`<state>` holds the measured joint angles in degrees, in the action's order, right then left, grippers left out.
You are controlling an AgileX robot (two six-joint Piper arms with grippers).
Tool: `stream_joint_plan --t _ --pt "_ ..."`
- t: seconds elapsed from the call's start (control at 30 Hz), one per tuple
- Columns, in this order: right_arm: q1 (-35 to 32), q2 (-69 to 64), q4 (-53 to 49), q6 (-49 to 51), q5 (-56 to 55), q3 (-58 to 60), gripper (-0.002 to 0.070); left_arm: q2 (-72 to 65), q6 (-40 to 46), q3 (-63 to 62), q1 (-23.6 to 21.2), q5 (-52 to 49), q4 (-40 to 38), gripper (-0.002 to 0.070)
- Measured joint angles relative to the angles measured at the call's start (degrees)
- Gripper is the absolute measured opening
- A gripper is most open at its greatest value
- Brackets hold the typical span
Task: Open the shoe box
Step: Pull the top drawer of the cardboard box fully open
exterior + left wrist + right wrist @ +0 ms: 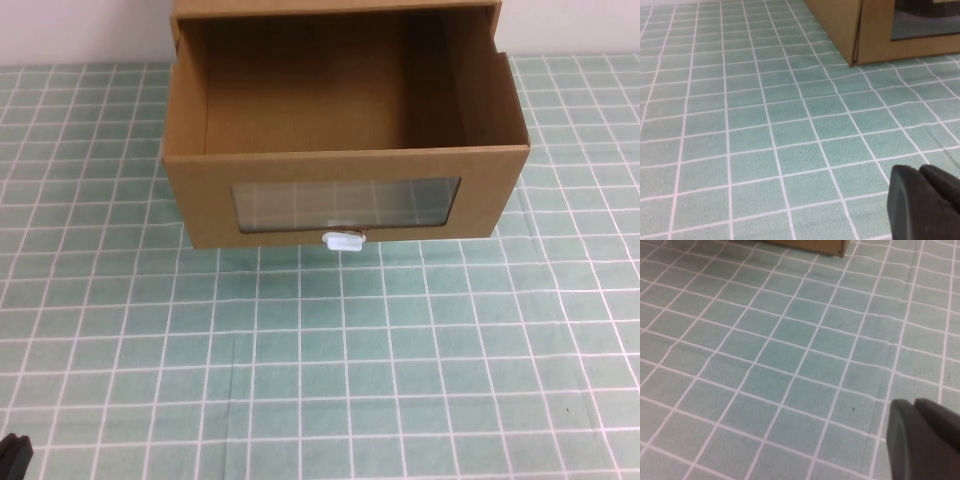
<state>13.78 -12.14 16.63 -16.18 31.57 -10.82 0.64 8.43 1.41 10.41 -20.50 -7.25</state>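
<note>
A brown cardboard shoe box [345, 120] stands at the back middle of the table. Its drawer is pulled out toward me and shows an empty inside. The drawer front has a clear window [345, 204] and a small white pull tab [343, 240]. My left gripper [922, 172] is shut and empty, low over the mat near the front left corner [12, 455], with a box corner [855, 30] ahead of it. My right gripper [917, 407] is shut with nothing in it, over the mat, out of the high view; a box corner [840, 247] shows far ahead.
A green mat with a white grid [330, 360] covers the table. A white wall [80, 30] runs behind the box.
</note>
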Motion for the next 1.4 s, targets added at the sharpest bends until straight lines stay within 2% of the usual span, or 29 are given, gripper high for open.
stream_joint_plan --t 0.53,0.67,0.83,1.07,1.17,1.4 --pt "0.0 0.1 0.1 0.0 0.0 0.0 -0.0013 0.0 -0.2 0.0 0.0 0.0 0.0 -0.0005" --pt "0.0 4.1 0.1 0.0 0.6 0.0 -0.0013 0.0 -0.2 0.0 0.0 -0.1 0.0 -0.0005" --pt "-3.6 12.1 -4.0 0.0 1.3 0.8 -0.0013 0.0 -0.2 0.0 0.0 -0.1 0.0 -0.0005" --pt "-10.1 12.9 -5.0 2.7 -4.5 7.5 -0.0013 0.0 -0.2 0.0 0.0 -0.1 0.0 -0.0005" --pt "-10.9 12.9 -5.3 5.4 -7.1 11.7 -0.0013 0.0 -0.2 0.0 0.0 -0.3 0.0 -0.0005" --pt "-11.4 12.9 -6.5 7.0 -9.9 12.2 -0.0014 0.0 -0.2 0.0 0.0 -0.3 0.2 -0.0005"
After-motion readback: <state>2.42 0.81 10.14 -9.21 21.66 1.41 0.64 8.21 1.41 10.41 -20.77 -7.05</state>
